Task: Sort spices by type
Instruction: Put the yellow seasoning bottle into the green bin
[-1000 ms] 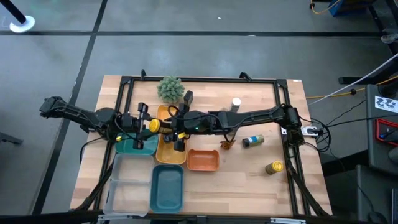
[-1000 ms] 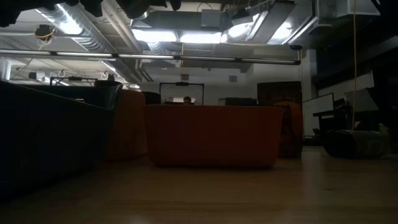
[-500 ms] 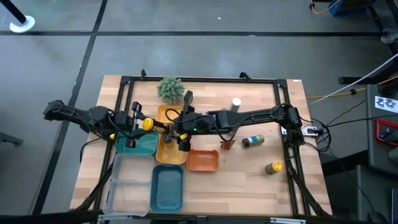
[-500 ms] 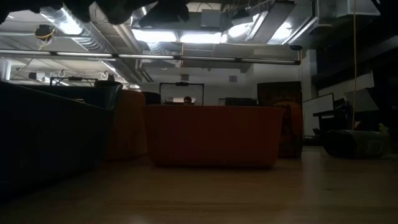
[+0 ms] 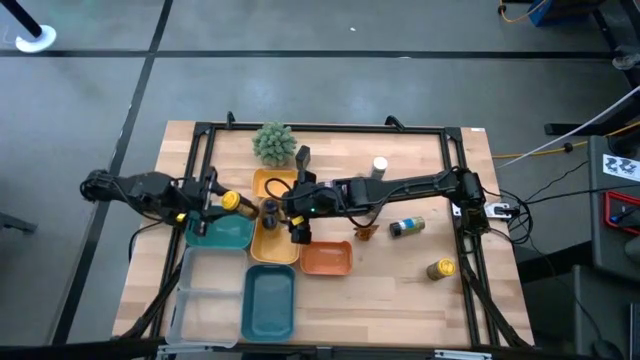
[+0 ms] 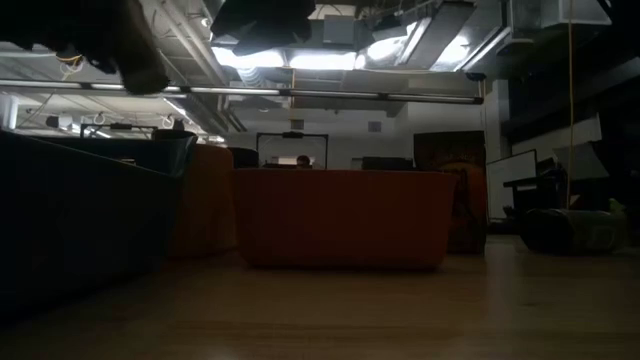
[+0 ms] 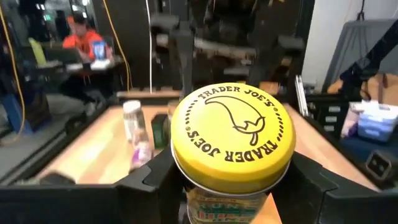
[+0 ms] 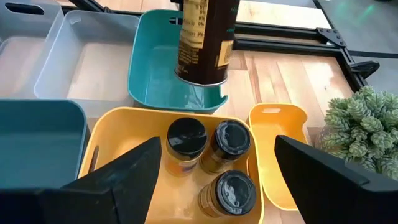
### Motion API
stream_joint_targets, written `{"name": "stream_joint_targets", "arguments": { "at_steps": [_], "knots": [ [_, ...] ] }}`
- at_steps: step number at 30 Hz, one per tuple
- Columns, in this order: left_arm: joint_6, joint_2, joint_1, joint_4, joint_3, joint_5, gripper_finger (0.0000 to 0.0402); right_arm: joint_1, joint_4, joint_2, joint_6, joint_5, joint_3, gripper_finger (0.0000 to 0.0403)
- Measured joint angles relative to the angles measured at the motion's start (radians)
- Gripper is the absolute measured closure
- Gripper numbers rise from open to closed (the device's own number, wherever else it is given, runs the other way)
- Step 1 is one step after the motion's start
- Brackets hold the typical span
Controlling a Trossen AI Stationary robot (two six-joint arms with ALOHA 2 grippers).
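My left gripper is shut on a jar with a yellow cap above the teal tray. The right wrist view shows that jar's brown body hanging over that tray. My right gripper is open above the yellow tray. Its fingers stand over three dark-capped jars that rest upright on the tray floor. On the bare table stand a white-capped bottle and a yellow-capped jar. A jar on its side and a brown packet lie there too. My left gripper pinches the yellow-capped jar between its two fingers, on the jar's sides just below the cap. The fingers come roughly level from the table's left. The jar is lifted clear over the teal tray, tilted, cap upward.
An orange tray, a second teal tray and a clear tray lie toward the near edge. A second yellow tray and a fuzzy green plant are at the far side. A black frame rims the table. A person sits beyond it.
My left gripper has carried the yellow-capped jar a little toward the table's left, from the yellow tray's edge to over the teal tray. My right gripper has drawn slightly toward the right, and the dark-capped jars in the yellow tray now show.
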Motion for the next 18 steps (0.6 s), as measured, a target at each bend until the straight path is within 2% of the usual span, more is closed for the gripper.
{"name": "stream_joint_targets", "arguments": {
  "at_steps": [4,18],
  "knots": [
    [-0.042,-0.024,0.0,-0.082,0.0,0.0,0.0215,0.0,-0.004,0.0,0.0,0.0,0.0,0.0091],
    [-0.215,-0.023,0.0,-0.157,0.0,0.028,0.0216,0.0,-0.026,-0.001,0.0,-0.001,0.0,0.0091]
  ]
}}
